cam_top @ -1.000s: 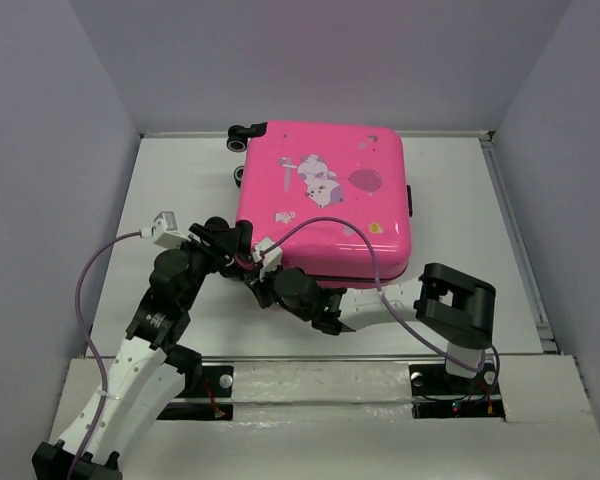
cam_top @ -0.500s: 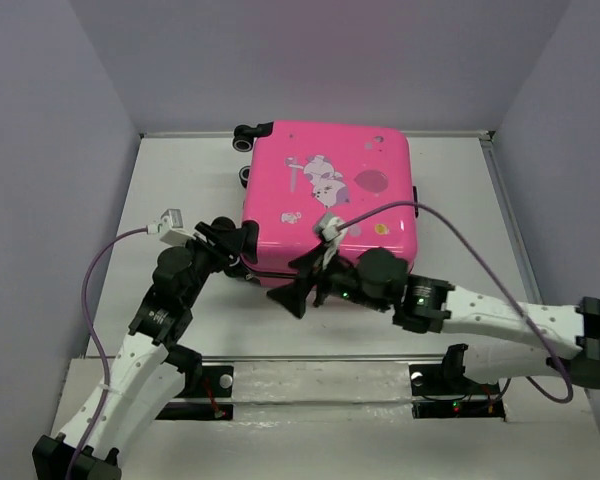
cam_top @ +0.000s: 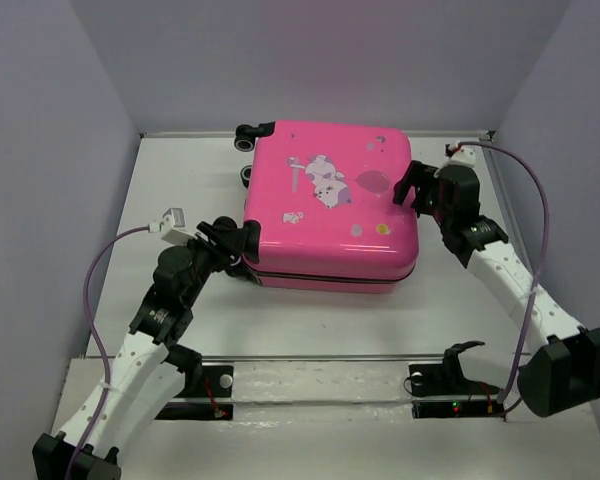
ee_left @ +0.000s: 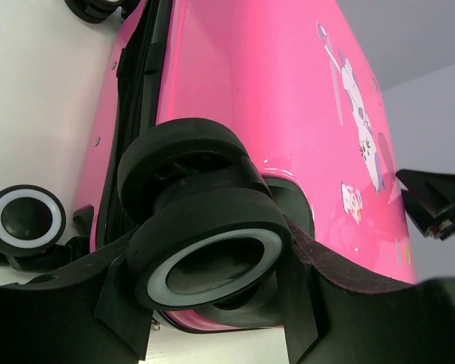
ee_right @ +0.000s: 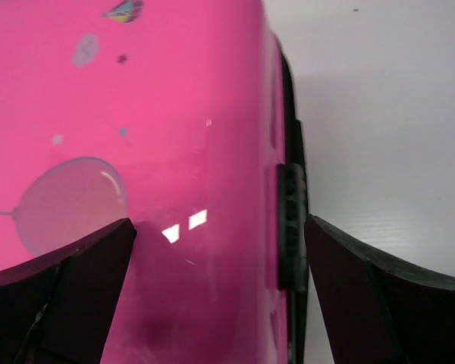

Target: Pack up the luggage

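Two grippers now bracket the luggage (cam_top: 330, 215), which lies flat and closed on the table (cam_top: 170, 170) with its printed lid up. Nearest us, the left gripper (cam_top: 238, 243) sits at the case's near-left corner. Its jaws are clamped on a black wheel (ee_left: 212, 258): the left wrist view shows the wheel wedged between both fingers, with a second wheel (ee_left: 26, 220) just beside it. That hold matches the earlier pictures.

The change is on the other side. A second ago the right arm was folded low against the near edge, and half a second ago it was reaching along that edge. Now the right gripper (cam_top: 415, 190) has swung round to the case's right side, towards the far corner. Its jaws stand wide apart, straddling the shell's edge and the black side handle (ee_right: 292, 227) without gripping anything. The case has also slid slightly rightward.

We judge the lid is already down, so what remains is probably securing it — pressing or zipping the seam — while the left hold steadies the case.
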`<state>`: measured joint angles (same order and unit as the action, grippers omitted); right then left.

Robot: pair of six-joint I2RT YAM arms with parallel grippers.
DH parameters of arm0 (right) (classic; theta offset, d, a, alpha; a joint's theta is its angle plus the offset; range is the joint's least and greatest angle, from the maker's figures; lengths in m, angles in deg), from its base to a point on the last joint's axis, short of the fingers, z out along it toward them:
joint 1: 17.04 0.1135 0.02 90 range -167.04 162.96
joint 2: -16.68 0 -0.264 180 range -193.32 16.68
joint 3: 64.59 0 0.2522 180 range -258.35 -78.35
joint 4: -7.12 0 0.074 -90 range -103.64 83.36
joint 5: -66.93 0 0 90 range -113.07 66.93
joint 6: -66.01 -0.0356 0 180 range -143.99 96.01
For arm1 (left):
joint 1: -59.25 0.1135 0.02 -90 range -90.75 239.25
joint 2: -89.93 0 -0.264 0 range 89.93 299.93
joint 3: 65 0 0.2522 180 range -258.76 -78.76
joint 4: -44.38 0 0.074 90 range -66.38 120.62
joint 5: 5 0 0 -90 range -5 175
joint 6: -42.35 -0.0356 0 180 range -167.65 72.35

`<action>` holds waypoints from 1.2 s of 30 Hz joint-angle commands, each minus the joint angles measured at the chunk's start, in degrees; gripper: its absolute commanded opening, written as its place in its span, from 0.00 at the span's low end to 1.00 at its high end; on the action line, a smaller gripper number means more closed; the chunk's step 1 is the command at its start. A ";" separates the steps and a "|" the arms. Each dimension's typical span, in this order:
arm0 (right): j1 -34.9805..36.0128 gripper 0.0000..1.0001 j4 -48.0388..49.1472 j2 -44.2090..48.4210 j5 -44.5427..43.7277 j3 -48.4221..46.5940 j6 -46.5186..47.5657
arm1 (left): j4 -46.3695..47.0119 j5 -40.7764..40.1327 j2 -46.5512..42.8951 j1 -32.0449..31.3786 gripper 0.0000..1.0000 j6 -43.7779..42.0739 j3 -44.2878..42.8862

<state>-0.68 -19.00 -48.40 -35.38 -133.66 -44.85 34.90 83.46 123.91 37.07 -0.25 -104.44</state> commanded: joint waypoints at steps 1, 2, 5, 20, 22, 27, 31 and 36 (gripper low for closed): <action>-0.01 0.99 1.18 -7.76 19.58 -4.72 1.79 | 4.86 14.01 0.21 -3.84 0.06 -12.50 0.53; -0.01 0.97 2.68 -9.61 26.83 -5.16 1.62 | 5.04 14.20 0.21 -5.15 0.06 -12.68 0.36; -0.01 0.91 4.80 -19.07 38.98 -10.77 1.18 | 4.78 13.41 -0.14 -9.53 0.06 -13.12 0.01; 7.01 0.85 -5.13 -60.69 61.27 -65.17 -6.55 | 8.90 5.59 5.22 -32.39 0.06 -11.01 1.24; 7.02 0.88 -5.39 -61.74 60.66 -69.75 -8.22 | 9.87 5.50 7.06 -32.93 0.06 -11.18 0.89; 7.55 0.92 -5.31 -57.10 57.94 -70.99 -7.09 | 13.30 5.50 10.66 -33.37 0.06 -11.88 -1.92; 7.55 0.95 -5.31 -46.74 55.83 -65.64 -1.57 | 14.18 3.83 13.13 -33.37 0.06 -13.20 -5.09; 8.95 0.92 1.50 -23.77 51.54 -41.25 3.63 | 14.71 1.63 15.15 -33.37 0.06 -14.00 -8.51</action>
<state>8.11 -22.61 -91.13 17.20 -189.42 -45.36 40.62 85.91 138.27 3.74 -9.08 -107.19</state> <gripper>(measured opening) 0.952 0.655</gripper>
